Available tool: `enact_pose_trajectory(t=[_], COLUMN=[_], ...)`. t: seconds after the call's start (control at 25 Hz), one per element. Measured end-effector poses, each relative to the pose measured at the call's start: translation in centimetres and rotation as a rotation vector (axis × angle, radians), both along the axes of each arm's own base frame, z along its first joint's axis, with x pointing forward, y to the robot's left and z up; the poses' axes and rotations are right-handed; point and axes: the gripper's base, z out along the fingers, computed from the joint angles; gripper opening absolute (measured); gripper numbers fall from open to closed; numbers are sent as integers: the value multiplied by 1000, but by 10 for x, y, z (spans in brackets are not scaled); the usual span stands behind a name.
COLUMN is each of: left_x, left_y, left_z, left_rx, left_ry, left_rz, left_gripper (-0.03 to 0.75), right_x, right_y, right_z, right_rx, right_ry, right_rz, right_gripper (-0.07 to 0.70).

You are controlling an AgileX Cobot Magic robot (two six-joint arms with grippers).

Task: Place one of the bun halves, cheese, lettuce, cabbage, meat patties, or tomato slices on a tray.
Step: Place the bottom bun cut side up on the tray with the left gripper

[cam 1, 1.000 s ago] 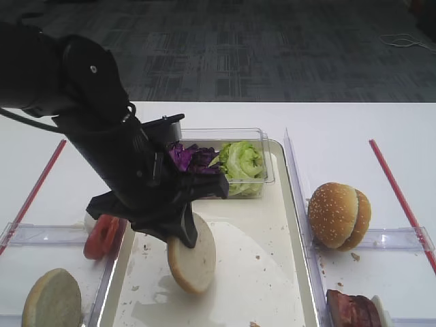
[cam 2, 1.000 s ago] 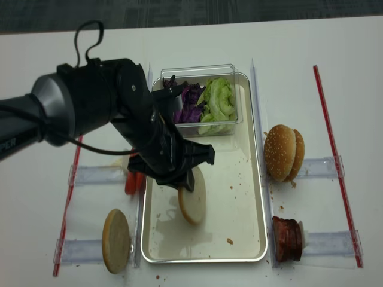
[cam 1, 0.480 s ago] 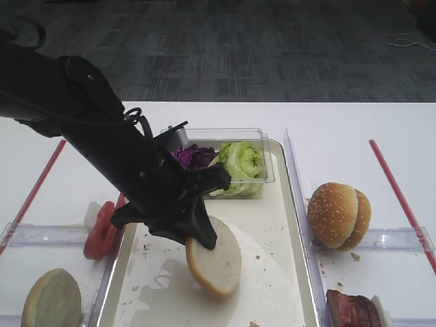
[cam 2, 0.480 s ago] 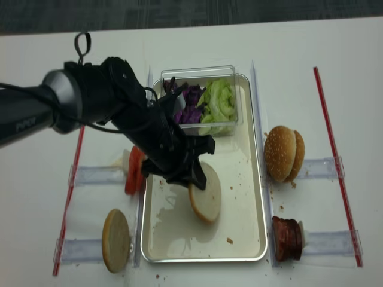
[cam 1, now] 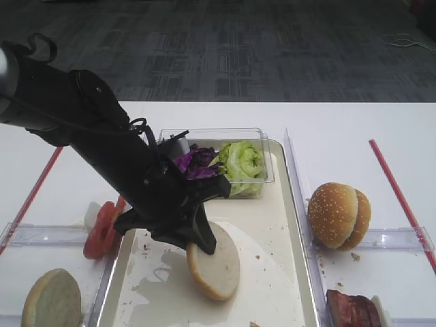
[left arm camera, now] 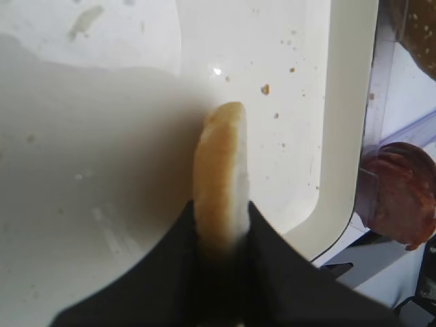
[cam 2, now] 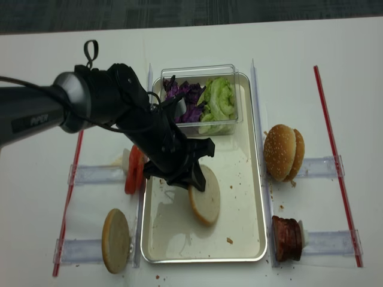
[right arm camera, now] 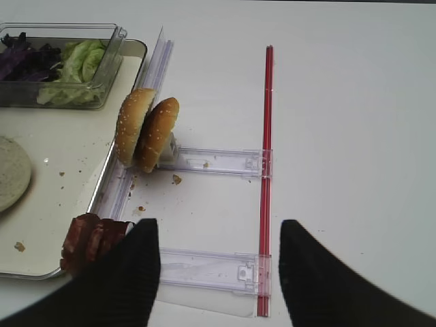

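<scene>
Clear box [cam 2: 200, 75]: cabbage [cam 2: 187, 101], lettuce [cam 2: 218, 103]; tray [cam 2: 251, 203]: bun half [cam 2: 205, 198], clamped edge-on by left gripper [cam 2: 190, 181]; right gripper [right arm camera: 214, 262] fingers apart, empty

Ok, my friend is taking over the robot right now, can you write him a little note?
Left gripper: shut on a bun half, held on edge over the tray, low above the liner; not let go yet.
Right gripper: open, empty, off to the tray's right.
Around: second bun half and tomato slices left of the tray; lettuce and cabbage in the clear box at the tray's far end; meat patties to the right.
Done: bun half picked up and brought over the tray.
Left: lay it down, open, pull back.
</scene>
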Motion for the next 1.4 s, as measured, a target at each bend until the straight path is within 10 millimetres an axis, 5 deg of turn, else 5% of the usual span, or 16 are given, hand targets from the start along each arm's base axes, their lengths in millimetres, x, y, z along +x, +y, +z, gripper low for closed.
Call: enact_pose_trajectory(t=[1.4], left_x=[2], left_y=[3], left_z=[-7], left_rx=[41], left_ry=[-14], left_rz=[-21], left_gripper=[96], right_x=[0], right_y=[0], right_z=[0], right_rx=[-2], right_ry=[0], right_rz=[1], right_gripper=[405])
